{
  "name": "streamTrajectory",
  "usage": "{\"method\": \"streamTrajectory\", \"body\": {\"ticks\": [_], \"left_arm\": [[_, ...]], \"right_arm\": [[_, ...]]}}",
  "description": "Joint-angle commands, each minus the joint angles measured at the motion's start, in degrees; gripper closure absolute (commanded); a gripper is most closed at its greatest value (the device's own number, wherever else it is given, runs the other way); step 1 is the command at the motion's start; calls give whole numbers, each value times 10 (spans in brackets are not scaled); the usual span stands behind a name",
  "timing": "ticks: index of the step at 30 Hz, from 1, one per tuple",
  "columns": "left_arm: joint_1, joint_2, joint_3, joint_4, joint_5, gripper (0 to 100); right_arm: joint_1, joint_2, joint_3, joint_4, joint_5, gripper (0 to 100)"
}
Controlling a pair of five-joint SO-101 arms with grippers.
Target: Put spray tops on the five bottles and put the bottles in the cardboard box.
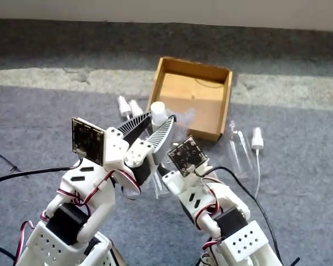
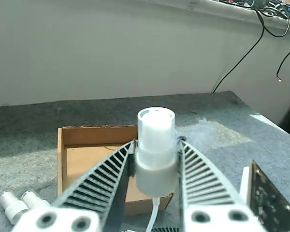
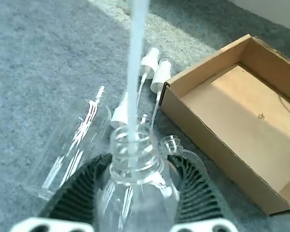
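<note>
My left gripper (image 2: 155,145) is shut on a white spray top (image 2: 155,159) and holds it upright over the near edge of the cardboard box (image 2: 96,135). In the high view that spray top (image 1: 158,112) hangs just above the right arm's wrist. My right gripper (image 3: 137,162) is shut on an upright clear bottle (image 3: 135,188). The spray top's thin dip tube (image 3: 135,63) comes down from above and its end is inside the bottle's open neck. The cap is still well above the neck.
The open cardboard box (image 1: 190,65) lies behind the arms. Two spray tops (image 1: 130,106) rest to its left. A clear bottle (image 1: 238,149) and a spray top (image 1: 257,138) lie at the right. More bottles (image 3: 72,145) lie beside the held one.
</note>
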Motion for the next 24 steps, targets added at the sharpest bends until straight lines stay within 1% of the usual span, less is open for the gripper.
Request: {"method": "streamTrajectory", "body": {"ticks": [1, 7, 11, 15, 21, 24], "left_arm": [[10, 0, -4, -14, -7, 993], [8, 0, -3, -13, -6, 993], [7, 0, -2, -12, -6, 993], [-9, 0, -1, -12, -7, 993], [-16, 50, 7, -16, -5, 992], [-6, 93, -9, -15, -5, 992]], "right_arm": [[6, -7, -8, -32, -33, 995], [6, -7, -7, -107, -31, 995], [6, -15, -8, -110, -31, 995], [6, -94, -7, -106, -31, 995], [3, -240, -6, -17, -31, 995], [3, -247, -7, 18, -33, 995]]}}
